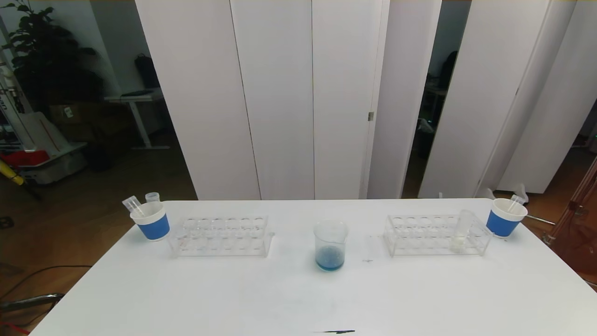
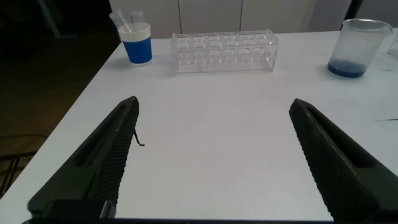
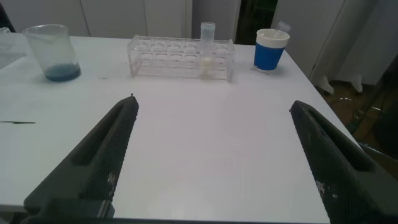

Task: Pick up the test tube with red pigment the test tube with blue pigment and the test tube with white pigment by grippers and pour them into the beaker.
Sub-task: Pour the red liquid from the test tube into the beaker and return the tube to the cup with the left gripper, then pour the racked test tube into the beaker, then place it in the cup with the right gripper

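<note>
Both grippers, left (image 2: 211, 162) and right (image 3: 211, 162), are wide open and hold nothing. The right one should grasp the white tube (image 3: 207, 51) high (it stands upright in the rack (image 3: 180, 56)), lift straight, then tilt slowly over the beaker (image 3: 55, 53).

No text, label, brand, number or sign is legible in any view. The clear cylindrical glass beaker (image 1: 330, 251), standing on the white counter (image 1: 298, 298) ahead of both end effectors, carries only faint printed marks that cannot be read. The blue paper cups with white rims (image 1: 151, 220) bear no visible lettering.
</note>
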Robot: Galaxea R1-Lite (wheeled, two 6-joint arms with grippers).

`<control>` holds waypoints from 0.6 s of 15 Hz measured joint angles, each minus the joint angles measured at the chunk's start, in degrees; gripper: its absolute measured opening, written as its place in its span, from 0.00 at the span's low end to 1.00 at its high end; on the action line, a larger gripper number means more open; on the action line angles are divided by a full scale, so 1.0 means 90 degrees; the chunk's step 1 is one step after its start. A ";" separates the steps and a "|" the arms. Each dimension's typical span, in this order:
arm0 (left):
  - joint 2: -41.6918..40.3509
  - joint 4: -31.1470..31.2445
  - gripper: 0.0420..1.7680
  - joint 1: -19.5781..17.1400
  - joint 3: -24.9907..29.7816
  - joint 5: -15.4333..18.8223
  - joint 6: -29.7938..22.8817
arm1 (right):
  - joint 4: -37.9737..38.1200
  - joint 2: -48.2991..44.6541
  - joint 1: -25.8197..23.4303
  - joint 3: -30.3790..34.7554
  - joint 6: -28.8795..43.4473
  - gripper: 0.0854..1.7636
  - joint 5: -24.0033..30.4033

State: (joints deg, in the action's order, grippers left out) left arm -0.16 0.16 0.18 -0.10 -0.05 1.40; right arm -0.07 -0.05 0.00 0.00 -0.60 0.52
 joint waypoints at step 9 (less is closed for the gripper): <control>0.0003 0.0000 0.98 0.0000 0.0000 -0.0003 0.0000 | 0.0788 0.0251 -0.0033 -0.1703 -0.0007 0.99 -0.0173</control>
State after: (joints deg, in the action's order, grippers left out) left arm -0.13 0.16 0.18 -0.10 -0.07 1.40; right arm 7.02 2.21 -0.29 -15.32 -0.66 -1.04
